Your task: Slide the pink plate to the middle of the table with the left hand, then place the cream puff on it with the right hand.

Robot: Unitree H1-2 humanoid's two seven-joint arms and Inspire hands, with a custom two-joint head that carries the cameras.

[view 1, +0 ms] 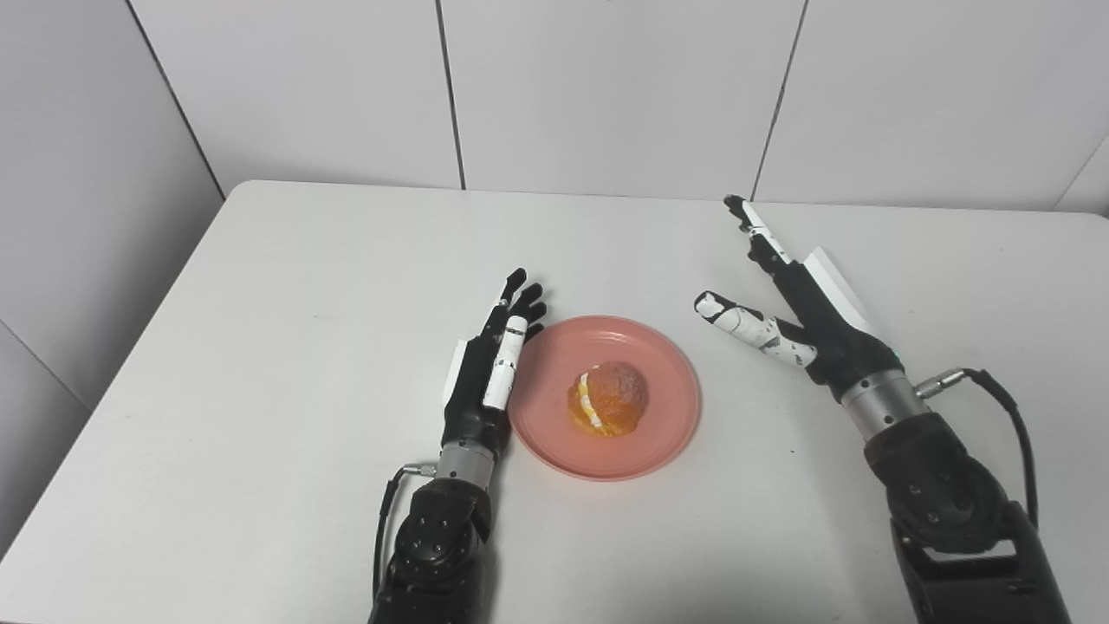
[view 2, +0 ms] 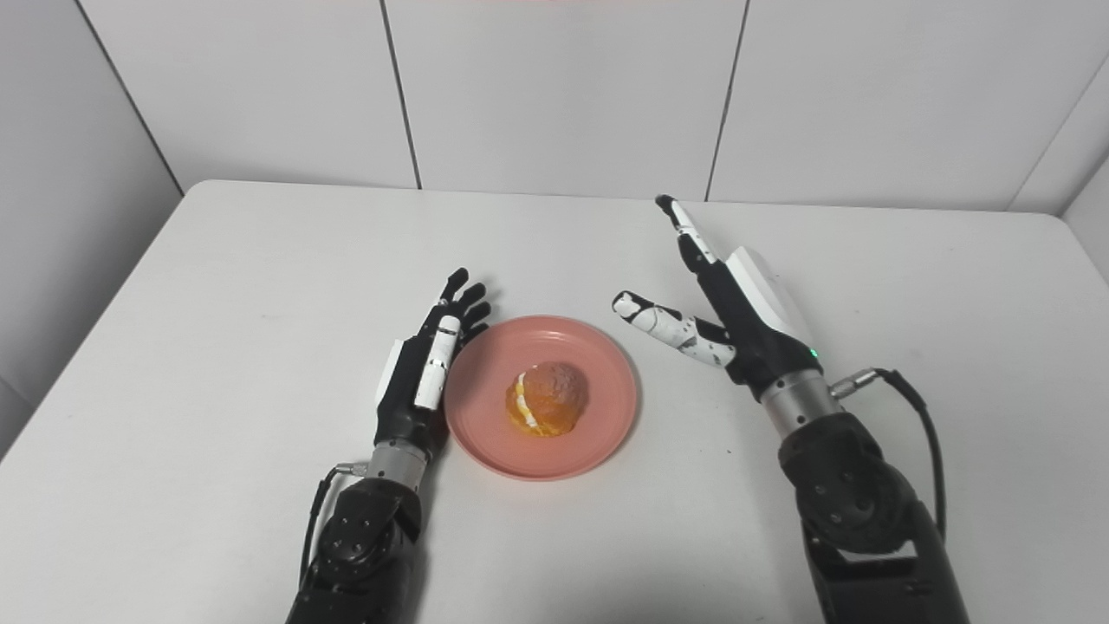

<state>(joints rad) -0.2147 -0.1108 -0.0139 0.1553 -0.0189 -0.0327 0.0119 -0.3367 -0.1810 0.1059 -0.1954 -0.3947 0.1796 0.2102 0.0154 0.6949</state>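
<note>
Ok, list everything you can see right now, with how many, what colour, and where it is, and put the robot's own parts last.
Round pink plate: one, pink, near the middle of the table.
Golden-brown cream puff with white filling: one, on the plate.
Flat white table: one, white, below grey wall panels.
Left hand: one, black and white, open, against the plate's left rim.
Right hand: one, black and white, open, right of the plate, apart from it.

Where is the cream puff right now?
The cream puff sits in the middle of the pink plate, mid-table, between the left hand and right hand.
</note>
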